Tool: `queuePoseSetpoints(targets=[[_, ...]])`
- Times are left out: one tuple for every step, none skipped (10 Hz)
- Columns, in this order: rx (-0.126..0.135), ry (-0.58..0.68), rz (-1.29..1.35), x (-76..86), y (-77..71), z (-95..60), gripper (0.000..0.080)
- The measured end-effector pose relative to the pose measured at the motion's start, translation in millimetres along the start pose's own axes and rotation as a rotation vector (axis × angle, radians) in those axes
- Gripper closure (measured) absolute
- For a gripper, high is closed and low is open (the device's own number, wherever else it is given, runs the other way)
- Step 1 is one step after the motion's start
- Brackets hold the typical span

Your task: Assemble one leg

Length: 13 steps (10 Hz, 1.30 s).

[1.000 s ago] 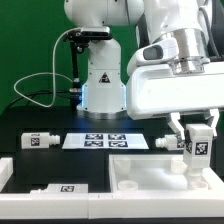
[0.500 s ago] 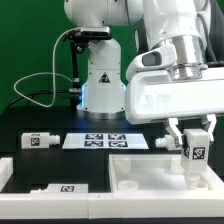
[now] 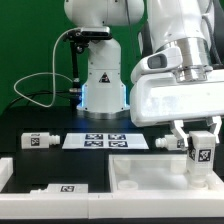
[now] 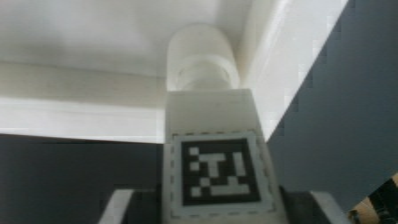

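My gripper is shut on a white leg with a black marker tag and holds it upright above the right side of the white tabletop. In the wrist view the leg runs away from the camera between the fingers, its tag facing the camera, with the white tabletop behind it. Another white leg lies on the black table at the exterior view's left. A third leg lies behind the tabletop, by the gripper.
The marker board lies flat in front of the robot base. A white part with a tag lies at the front left. A white part sits at the left edge.
The gripper with the leg has moved a little toward the exterior view's right and slightly down. Nothing else has moved.
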<state>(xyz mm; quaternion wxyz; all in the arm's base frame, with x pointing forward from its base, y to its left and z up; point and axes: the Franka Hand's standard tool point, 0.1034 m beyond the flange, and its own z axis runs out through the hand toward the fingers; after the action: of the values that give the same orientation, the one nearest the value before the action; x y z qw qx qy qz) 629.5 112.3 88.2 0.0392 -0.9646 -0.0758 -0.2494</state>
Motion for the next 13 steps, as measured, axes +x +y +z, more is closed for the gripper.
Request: queuePoseSetpoints(targets=[[0.000,-0.002,0.000,-2.2,0.1,1.2,0.0512],[-0.002,0.000,-0.001,-5.2,-0.3,4.4,0.0512],[-0.007,0.014,-0.001,-6.4,0.1,7.9,0.0512],[-0.012,0.035,-0.002,-5.3,0.1,9.1,0.0512],[-0.018,0.045,-0.002,-5.2,-0.2,9.0,0.0512],[-0.021,0.052,-0.005,-5.6,-0.4,8.8,0.0512],[-0.021,0.051,-0.005,-5.4,-0.1,8.8,0.0508],[-0.021,0.051,-0.005,-5.6,-0.2,8.9,0.0508],[-0.021,0.050,-0.005,-5.8,-0.3,9.0,0.0283],[-0.008,0.002,0.023,-7.5,-2.2,9.5,0.0283],[0.010,-0.062,0.067,1.8,-4.3,2.3,0.0175],[0.027,-0.153,0.112,8.1,-6.0,-1.1,0.0157],[0.040,-0.244,0.140,9.7,-5.8,-1.0,0.0157]])
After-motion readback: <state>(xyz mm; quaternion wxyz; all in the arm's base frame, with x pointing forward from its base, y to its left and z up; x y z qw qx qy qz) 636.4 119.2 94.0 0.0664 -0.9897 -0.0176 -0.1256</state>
